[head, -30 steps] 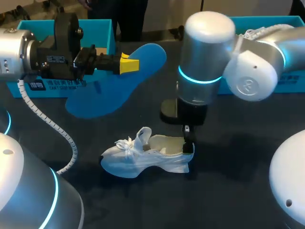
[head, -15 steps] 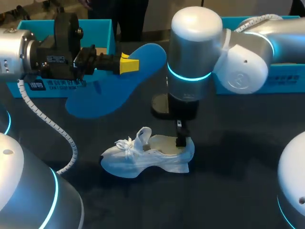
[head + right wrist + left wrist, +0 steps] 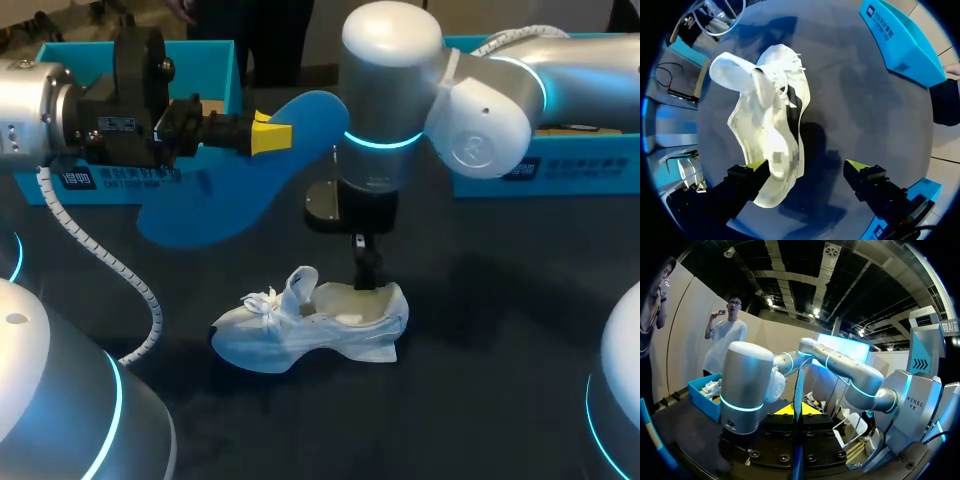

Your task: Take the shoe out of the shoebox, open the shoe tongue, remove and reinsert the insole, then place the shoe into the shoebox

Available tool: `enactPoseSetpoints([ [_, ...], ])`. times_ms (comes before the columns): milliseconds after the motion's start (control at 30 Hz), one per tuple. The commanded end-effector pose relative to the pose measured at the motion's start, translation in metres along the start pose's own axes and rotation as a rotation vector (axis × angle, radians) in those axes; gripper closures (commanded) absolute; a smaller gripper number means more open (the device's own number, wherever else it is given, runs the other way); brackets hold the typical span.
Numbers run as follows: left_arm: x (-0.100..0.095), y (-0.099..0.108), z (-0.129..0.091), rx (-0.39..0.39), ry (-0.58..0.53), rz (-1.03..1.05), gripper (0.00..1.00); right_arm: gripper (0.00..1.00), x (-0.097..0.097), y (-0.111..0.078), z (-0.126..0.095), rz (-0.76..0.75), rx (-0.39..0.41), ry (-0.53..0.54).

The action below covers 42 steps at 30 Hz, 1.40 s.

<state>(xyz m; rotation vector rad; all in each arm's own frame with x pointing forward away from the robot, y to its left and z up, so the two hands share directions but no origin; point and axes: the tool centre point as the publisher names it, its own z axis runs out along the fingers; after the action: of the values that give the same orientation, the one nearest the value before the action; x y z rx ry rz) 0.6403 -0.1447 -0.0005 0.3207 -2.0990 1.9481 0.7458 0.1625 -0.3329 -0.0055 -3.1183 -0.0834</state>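
The blue box at the left (image 3: pixel 215 60) stands along the table's far edge. In front of it the left gripper (image 3: pixel 270 134) is clamped on the blue insole (image 3: pixel 220 200) and holds it above the table (image 3: pixel 480 390). The insole's broad face is turned up toward the head camera and its long axis runs from near-left to far-right. Only one yellow tip shows fully there, the other being mostly hidden behind the insole. From the left wrist the insole appears edge-on as a thin blue line between the two tips. Nearer the middle the white shoe (image 3: pixel 320 335) stands on its sole, lengthwise across the table, toe to the left and heel to the right. Its tongue (image 3: pixel 300 283) is pulled up, and the pale inside can be seen. The right gripper (image 3: pixel 367 274) hangs over the heel with its fingers spread wide. In the right wrist view one finger (image 3: pixel 756 168) lies just beside the heel, though whether it touches cannot be told, and the other stands off over dark tabletop. The blue box at the right (image 3: pixel 570 170) is partly covered by the right arm. The shoe sits well apart from both boxes, with tabletop showing on every side of it.
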Motion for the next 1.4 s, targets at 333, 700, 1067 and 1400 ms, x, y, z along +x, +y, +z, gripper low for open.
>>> enactPoseSetpoints([
  [333,0.000,0.000,0.001,-0.002,0.001,0.000,1.00,0.00,-0.003,0.021,0.032,0.014,-0.018,0.012],
  [700,0.000,0.000,0.001,-0.002,0.001,0.000,1.00,1.00,0.000,0.019,0.059,0.037,-0.025,0.066],
  [1067,0.000,0.000,0.001,-0.002,0.001,0.000,1.00,1.00,0.008,0.016,0.056,0.047,-0.018,0.079],
  [1400,0.000,0.000,0.001,-0.002,0.001,0.000,1.00,1.00,0.018,0.007,0.037,0.142,0.012,0.108],
])
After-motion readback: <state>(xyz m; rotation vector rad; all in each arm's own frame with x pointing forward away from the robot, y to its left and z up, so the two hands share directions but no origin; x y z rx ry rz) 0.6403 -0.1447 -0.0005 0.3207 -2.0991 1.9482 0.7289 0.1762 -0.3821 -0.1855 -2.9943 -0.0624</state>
